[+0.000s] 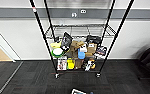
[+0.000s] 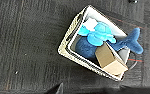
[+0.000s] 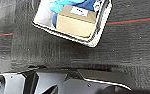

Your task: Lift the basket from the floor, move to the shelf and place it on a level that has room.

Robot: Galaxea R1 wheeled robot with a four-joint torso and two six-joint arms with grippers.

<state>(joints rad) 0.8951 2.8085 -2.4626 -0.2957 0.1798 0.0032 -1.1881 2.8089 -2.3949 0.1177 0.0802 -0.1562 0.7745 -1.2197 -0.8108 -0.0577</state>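
From the head camera the shelf (image 1: pixel 78 42) stands straight ahead on the floor (image 1: pixel 28 77), its upper level (image 1: pixel 79 30) bare and the lower tiers crowded with boxes and packets; a corner of the basket (image 1: pixel 78 91) shows at the near edge.

The left wrist camera looks straight down on the basket, (image 2: pixel 66 47) which rests on the carpet below that arm with the blue plush toy (image 2: pixel 101 37) and cardboard box (image 2: pixel 110 59) heaped above its rim. A tilted lift could spill them.

In the right wrist view the basket (image 3: pixel 97 35) lies ahead of that arm, apart from it; both grippers are spread
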